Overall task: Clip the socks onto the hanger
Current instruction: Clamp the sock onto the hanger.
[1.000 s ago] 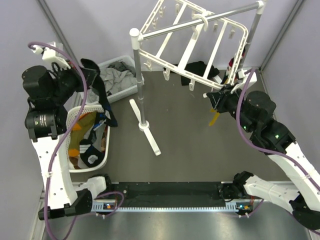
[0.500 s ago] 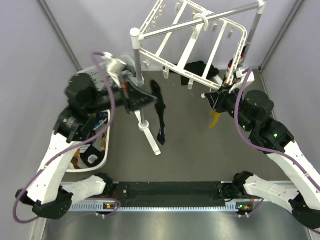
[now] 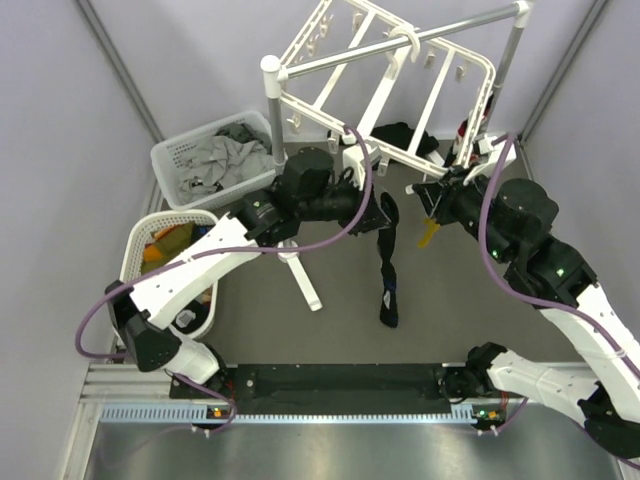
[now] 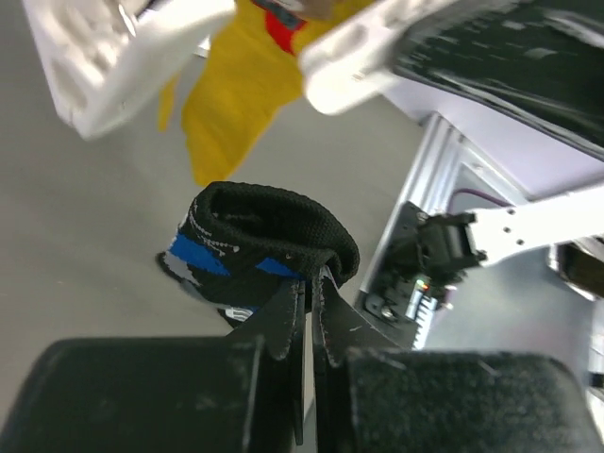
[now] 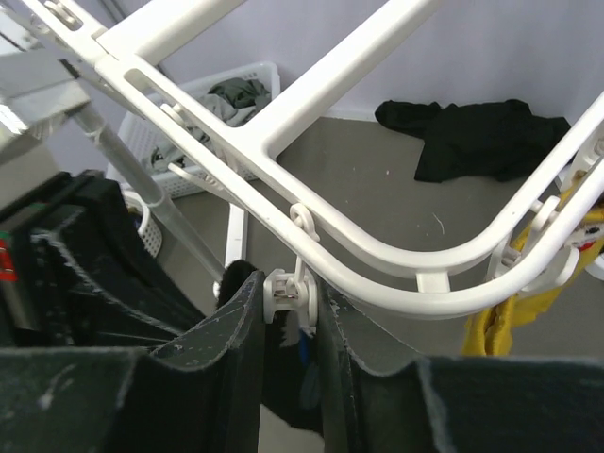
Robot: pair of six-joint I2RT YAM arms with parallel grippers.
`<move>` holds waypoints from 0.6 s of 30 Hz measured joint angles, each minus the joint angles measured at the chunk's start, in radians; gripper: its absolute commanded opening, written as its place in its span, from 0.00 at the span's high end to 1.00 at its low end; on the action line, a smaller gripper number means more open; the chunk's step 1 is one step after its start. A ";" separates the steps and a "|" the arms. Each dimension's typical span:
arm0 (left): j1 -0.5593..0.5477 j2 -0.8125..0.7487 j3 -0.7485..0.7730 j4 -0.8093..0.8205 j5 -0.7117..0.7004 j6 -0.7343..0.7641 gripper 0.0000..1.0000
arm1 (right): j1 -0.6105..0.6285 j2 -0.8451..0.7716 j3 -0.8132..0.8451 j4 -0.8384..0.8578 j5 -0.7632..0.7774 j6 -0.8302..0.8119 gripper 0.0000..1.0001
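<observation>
Sock [image 3: 387,268], black-blue, clamped in my left gripper [image 3: 386,212], has swung across beside my right gripper [image 5: 288,294], closed on a hanger clip [image 5: 282,288].

Glossy smooth white plastic hanger [image 5: 349,71] and clip [image 5: 288,293], ribbed black knit sock [image 4: 274,226], soft yellow cloth sock [image 4: 236,104], matt grey worktop [image 3: 340,340], dull satin metal pole [image 3: 276,135]

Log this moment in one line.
left hand: grips black sock | right hand: pinches hanger clip | black sock not yet clipped
</observation>
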 measured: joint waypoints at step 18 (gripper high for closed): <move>-0.052 0.106 0.153 -0.044 -0.146 0.123 1.00 | 0.000 0.010 0.037 -0.035 -0.040 -0.030 1.00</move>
